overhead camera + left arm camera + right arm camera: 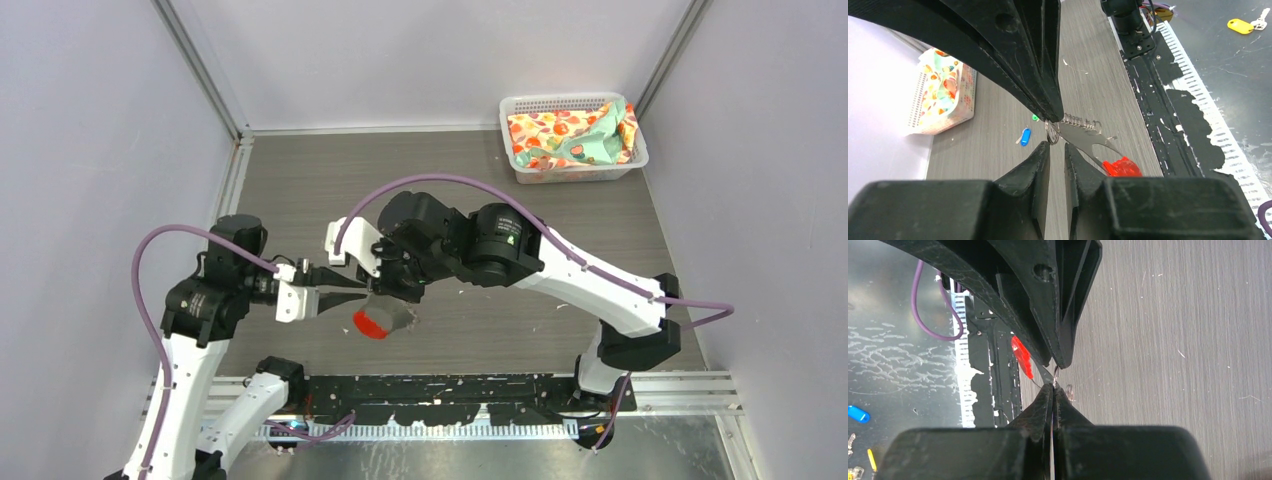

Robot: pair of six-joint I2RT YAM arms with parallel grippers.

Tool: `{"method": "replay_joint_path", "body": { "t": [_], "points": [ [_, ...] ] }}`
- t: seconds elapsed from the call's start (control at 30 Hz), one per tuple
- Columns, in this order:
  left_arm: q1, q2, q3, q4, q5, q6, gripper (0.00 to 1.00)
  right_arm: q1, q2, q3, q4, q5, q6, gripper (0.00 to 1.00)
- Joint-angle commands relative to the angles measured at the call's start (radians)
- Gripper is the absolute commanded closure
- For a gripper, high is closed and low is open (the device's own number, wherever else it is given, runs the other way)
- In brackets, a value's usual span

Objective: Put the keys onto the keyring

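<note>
The keyring [1087, 139] hangs above the table: a flat silvery piece with small wire loops and a red tag [1121, 167]. My right gripper [1053, 386] is shut on its thin metal edge, and the red tag [1020, 354] shows behind the jaws. In the top view the right gripper [392, 290] holds it mid-table with the red tag [372, 323] dangling below. My left gripper [1058, 146] faces it with a narrow gap and nothing between the fingers, its tips just short of a small wire loop [1051, 132]. The keys lie on the table beyond, blue-headed [1024, 136] and green-headed [1035, 117].
A white basket [520, 170] with a colourful cloth stands at the back right corner. Black mounting rail [450, 385] runs along the near table edge. A yellow-tagged key [1240, 26] lies off the table on the dark floor.
</note>
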Motion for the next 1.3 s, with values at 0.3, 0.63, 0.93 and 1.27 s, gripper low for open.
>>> {"method": "replay_joint_path", "body": {
  "t": [0.3, 0.63, 0.93, 1.27],
  "points": [
    [-0.003, -0.005, 0.023, 0.003, 0.022, -0.020, 0.83, 0.019, 0.069, 0.118, -0.063, -0.010, 0.021, 0.99],
    [-0.004, 0.014, 0.017, -0.075, 0.030, -0.017, 0.91, 0.024, 0.087, 0.143, -0.047, -0.021, 0.024, 0.99],
    [-0.004, 0.038, 0.009, -0.023, 0.042, -0.135, 1.00, 0.026, 0.080, 0.138, -0.008, -0.024, 0.041, 0.97],
    [-0.004, -0.094, -0.181, 0.551, 0.103, -0.663, 1.00, 0.023, -0.170, -0.178, 0.282, -0.009, 0.071, 0.80]
  ]
}}
